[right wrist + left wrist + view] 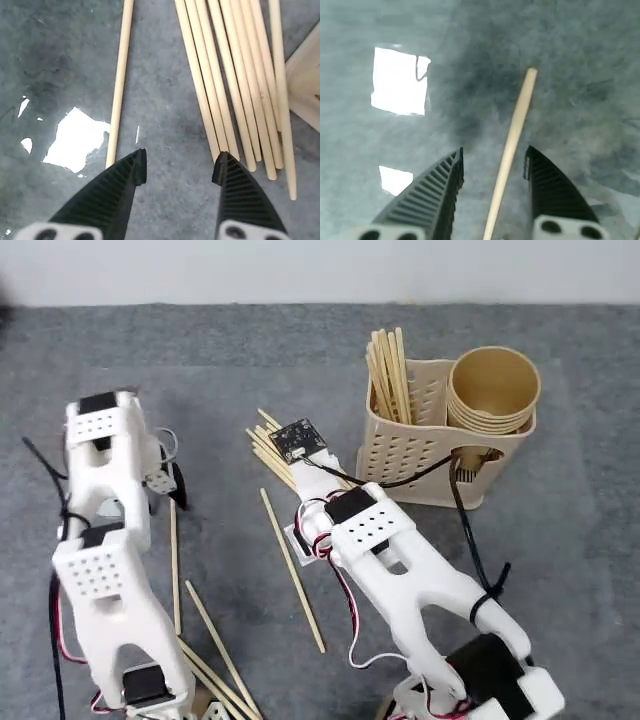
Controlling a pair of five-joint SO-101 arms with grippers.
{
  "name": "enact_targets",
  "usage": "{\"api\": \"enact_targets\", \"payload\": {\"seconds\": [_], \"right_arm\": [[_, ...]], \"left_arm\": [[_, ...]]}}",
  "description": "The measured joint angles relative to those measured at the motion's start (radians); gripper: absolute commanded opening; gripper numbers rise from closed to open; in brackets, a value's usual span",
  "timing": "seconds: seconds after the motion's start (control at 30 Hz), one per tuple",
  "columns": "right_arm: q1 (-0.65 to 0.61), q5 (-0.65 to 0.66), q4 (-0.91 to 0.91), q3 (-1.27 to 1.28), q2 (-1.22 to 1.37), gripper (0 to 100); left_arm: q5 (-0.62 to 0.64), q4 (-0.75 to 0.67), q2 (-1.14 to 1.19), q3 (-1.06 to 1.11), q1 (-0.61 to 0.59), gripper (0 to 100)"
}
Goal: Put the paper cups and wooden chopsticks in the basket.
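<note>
The left end effector (494,149) is released, its jaws either side of a single pale wooden chopstick (512,140) lying on the grey felt worktop (200,370). A sound grasp likely needs the stick centred between the jaws before they close, so it does not roll. The right end effector (182,153), also released, hovers over the ends of a bundle of pale wooden chopsticks (230,90). At the far right, the beige perforated plastic basket (415,455) holds stacked tan paper cups (493,390).
</note>
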Motion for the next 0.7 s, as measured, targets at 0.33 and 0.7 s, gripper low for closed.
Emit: {"api": "enact_targets", "payload": {"seconds": [0.33, 0.7], "right_arm": [[0.0, 0.0, 0.0, 0.0, 0.0, 23.1], [-0.083, 0.0, -0.014, -0.002, 0.006, 23.0]], "left_arm": [[0.051, 0.02, 0.15, -0.195, 0.052, 1], [0.092, 0.109, 0.255, -0.404, 0.043, 1]]}}
